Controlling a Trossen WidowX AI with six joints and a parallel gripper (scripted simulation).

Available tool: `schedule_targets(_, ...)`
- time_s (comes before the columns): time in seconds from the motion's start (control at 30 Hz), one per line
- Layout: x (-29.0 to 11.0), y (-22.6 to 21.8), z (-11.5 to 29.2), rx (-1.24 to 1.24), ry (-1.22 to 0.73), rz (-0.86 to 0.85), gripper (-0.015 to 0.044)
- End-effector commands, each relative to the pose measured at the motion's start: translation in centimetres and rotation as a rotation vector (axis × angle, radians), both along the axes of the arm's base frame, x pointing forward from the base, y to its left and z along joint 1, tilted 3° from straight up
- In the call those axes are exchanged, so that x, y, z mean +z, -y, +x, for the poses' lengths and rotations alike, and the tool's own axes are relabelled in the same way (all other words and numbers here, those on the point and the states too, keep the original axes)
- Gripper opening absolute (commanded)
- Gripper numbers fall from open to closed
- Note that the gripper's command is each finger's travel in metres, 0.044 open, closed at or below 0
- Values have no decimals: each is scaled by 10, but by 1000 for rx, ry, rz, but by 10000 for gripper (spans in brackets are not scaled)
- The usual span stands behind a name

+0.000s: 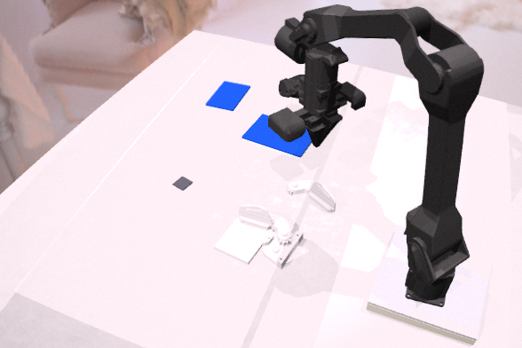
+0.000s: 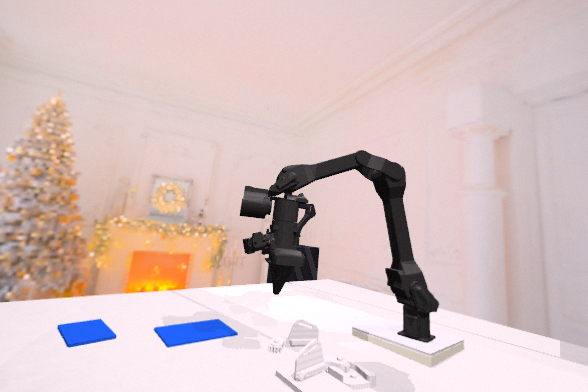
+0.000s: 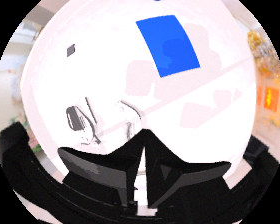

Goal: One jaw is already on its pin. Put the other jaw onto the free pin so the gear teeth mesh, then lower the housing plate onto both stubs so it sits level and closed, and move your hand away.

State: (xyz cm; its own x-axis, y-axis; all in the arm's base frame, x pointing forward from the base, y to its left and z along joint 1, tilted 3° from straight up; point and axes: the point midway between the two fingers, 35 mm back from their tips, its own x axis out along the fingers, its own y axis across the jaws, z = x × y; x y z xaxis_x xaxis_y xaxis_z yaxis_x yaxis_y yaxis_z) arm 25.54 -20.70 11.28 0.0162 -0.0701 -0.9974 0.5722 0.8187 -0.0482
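Arm (image 1: 446,151) (image 2: 400,225) is up: lower link near vertical off the base, elbow high, forearm reaching out roughly level with a slight downward slope to the wrist in the exterior view. Wrist (image 1: 306,33) (image 2: 290,180) bent so the tool section hangs straight down. End effector (image 1: 317,144) (image 2: 276,293) (image 3: 145,134) points down, well above the bench, apart from it. Fingers closed, nothing between them; wrist view has the tips together at the front with a thin wedge-shaped gap further back. Foot (image 1: 426,290) (image 2: 417,325) upright, bolted-looking flange at the bottom.
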Motion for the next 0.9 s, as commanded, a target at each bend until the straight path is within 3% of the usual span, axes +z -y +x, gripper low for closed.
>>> schedule_targets(0.0,0,0,0,0,0,0,26)
schedule_targets(0.53,0,0,0,0,0,0,440)
schedule_targets(0.87,0,0,0,0,0,0,440)
